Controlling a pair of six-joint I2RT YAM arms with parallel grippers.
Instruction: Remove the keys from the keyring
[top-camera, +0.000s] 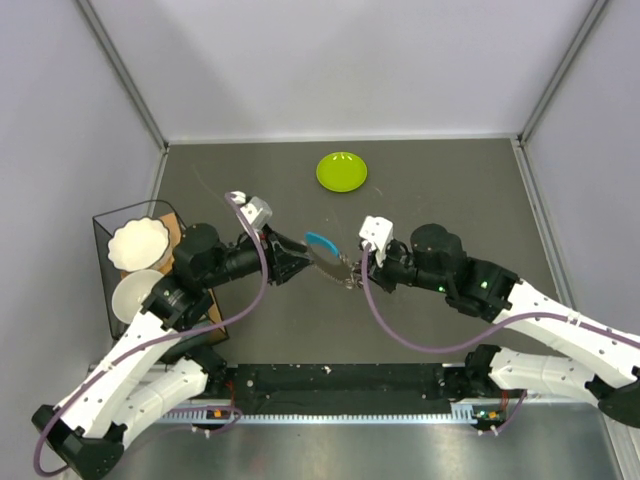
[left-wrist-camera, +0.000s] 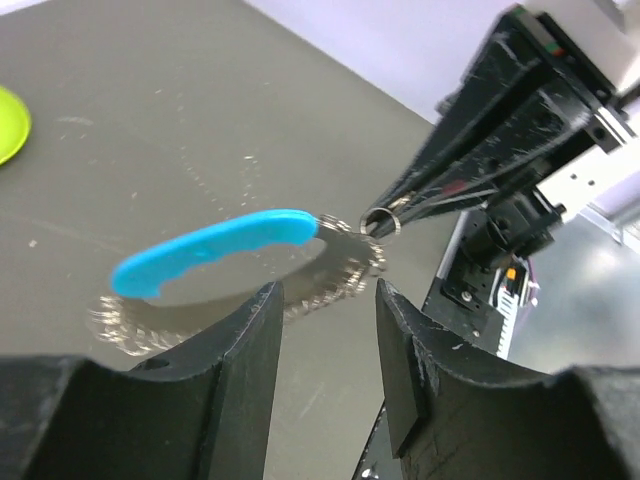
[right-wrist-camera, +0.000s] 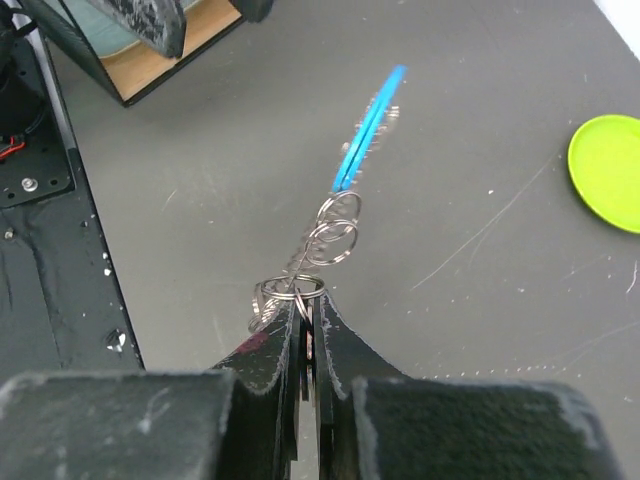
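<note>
The keyring (top-camera: 335, 262) hangs in the air between my two grippers, a grey beaded-chain loop with a blue crescent piece (top-camera: 321, 242). My right gripper (top-camera: 354, 277) is shut at the loop's near end. In the right wrist view (right-wrist-camera: 310, 302) small split rings (right-wrist-camera: 331, 236) stand at its tips, and thin metal shows between the jaws and a red spot on the left jaw. No keys can be seen there. My left gripper (top-camera: 298, 264) is open and empty, just left of the loop. In the left wrist view (left-wrist-camera: 325, 330) the crescent (left-wrist-camera: 215, 245) and chain (left-wrist-camera: 345, 268) float just beyond its fingertips.
A lime-green plate (top-camera: 341, 171) lies at the back centre of the dark table. A black open box (top-camera: 106, 262) with two white bowls stands at the left edge. A black rail (top-camera: 340, 380) runs along the near edge between the arm bases.
</note>
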